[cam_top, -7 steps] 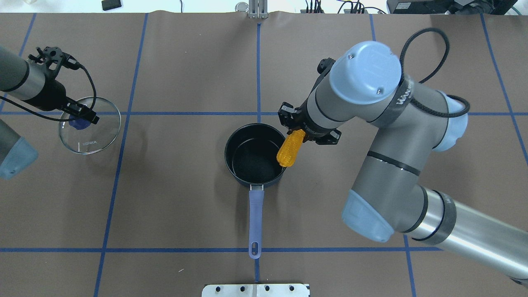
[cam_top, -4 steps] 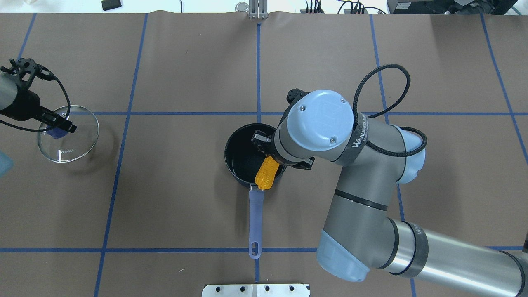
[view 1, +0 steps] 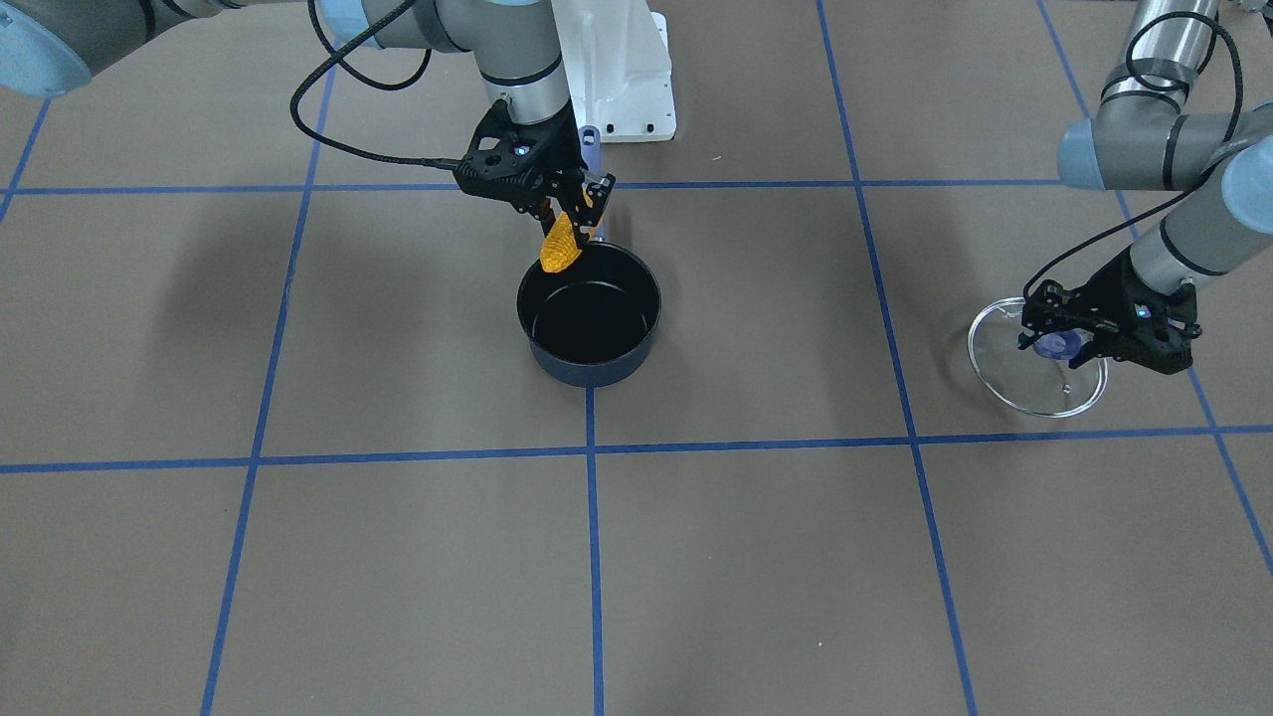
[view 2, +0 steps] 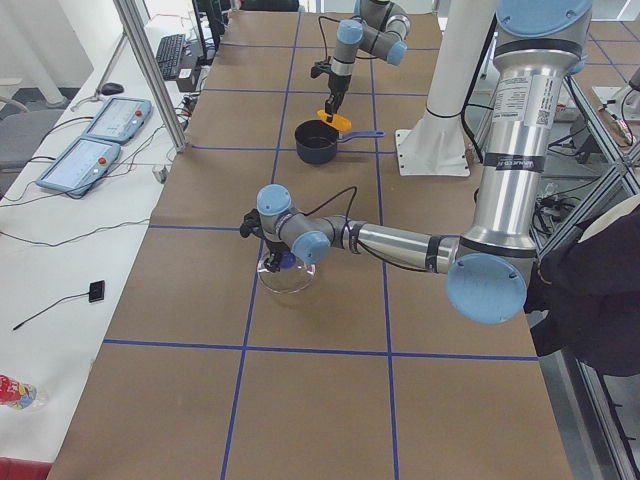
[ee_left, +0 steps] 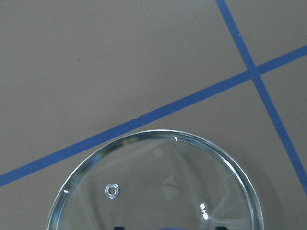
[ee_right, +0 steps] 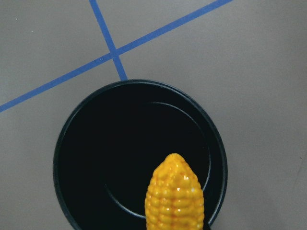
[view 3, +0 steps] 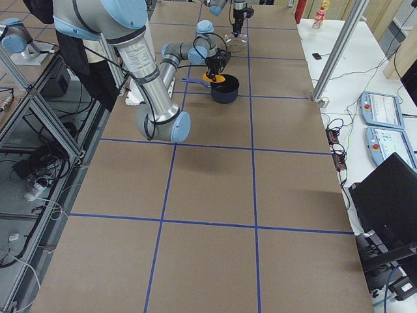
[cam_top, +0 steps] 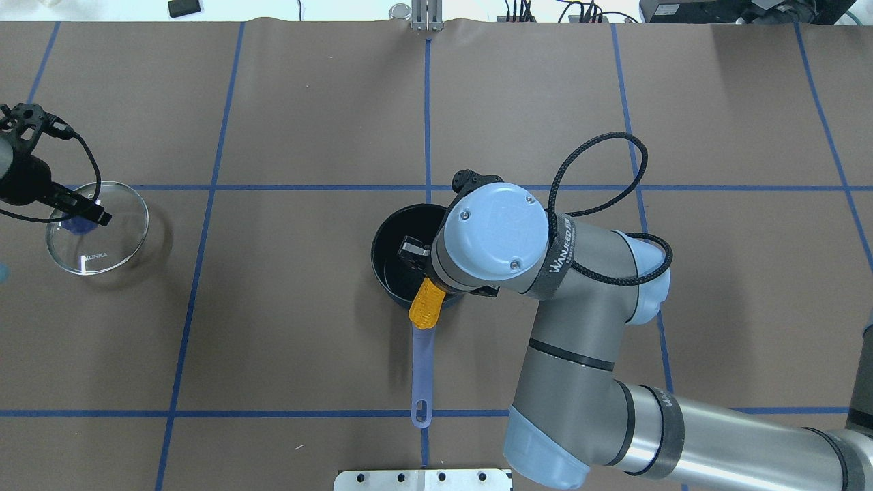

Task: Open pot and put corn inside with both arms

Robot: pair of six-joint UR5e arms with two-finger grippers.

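The dark navy pot (view 1: 587,370) stands open at the table's middle, its lavender handle (cam_top: 423,368) pointing toward the robot. My right gripper (view 1: 567,214) is shut on the yellow corn (view 1: 560,246) and holds it tip down above the pot's handle-side rim. In the right wrist view the corn (ee_right: 175,196) hangs over the black inside of the pot (ee_right: 129,143). In the overhead view the corn (cam_top: 426,308) sticks out below the wrist. My left gripper (view 1: 1059,343) is shut on the knob of the glass lid (view 1: 1034,383), held low at the far left (cam_top: 102,242).
The white robot base (view 1: 612,80) stands behind the pot. A metal plate (cam_top: 423,479) sits at the near table edge. Blue tape lines cross the brown mat. A side bench with two tablets (view 2: 100,120) runs along the table's far side.
My right arm has carried the corn from beside the pot's right rim across over the pot toward its handle side. My left arm has carried the lid further left.
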